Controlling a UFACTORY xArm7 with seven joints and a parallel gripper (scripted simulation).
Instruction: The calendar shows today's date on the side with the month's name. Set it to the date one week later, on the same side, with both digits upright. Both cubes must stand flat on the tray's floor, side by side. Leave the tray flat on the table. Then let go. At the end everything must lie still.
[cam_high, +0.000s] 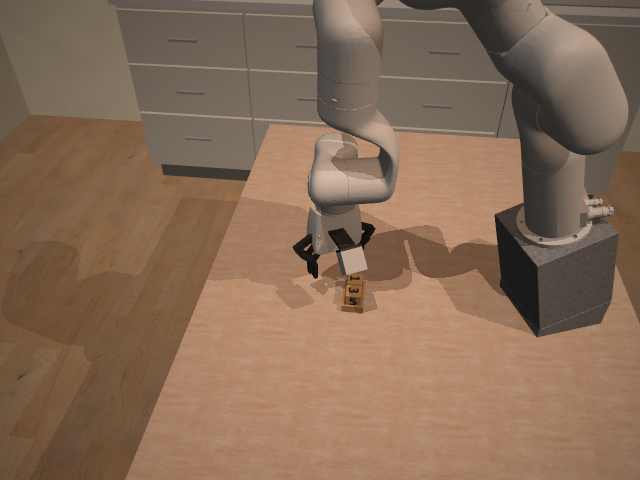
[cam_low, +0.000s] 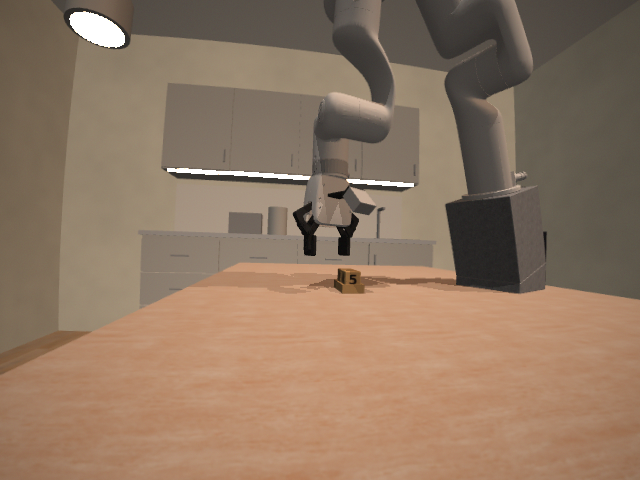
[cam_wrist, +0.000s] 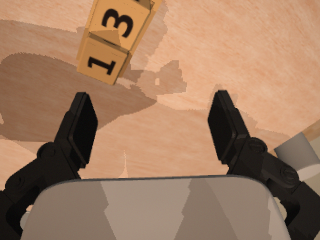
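From the exterior view I look across a long stretch of table (cam_low: 320, 392) to the tray (cam_low: 349, 287), which sits flat with its cubes in it; from here I read only a "5" on the side of the cube (cam_low: 352, 279) facing me. The tool (cam_low: 326, 248) hangs above and a little left of the tray, apart from it, fingers spread wide with nothing between them. The grey pedestal (cam_low: 522, 258) stands on the table further back to the right.

My top view shows what that one cannot: the cubes' upper faces read "1" (cam_high: 354, 279) and "3" (cam_high: 353, 290), with the "5" on the side face nearest the camera.

On the wrist view the cubes marked "1" (cam_wrist: 104, 63) and "3" (cam_wrist: 119, 23) sit side by side ahead of my left fingertip (cam_wrist: 80, 123), outside the gap. I can't make out the month's name in any view.
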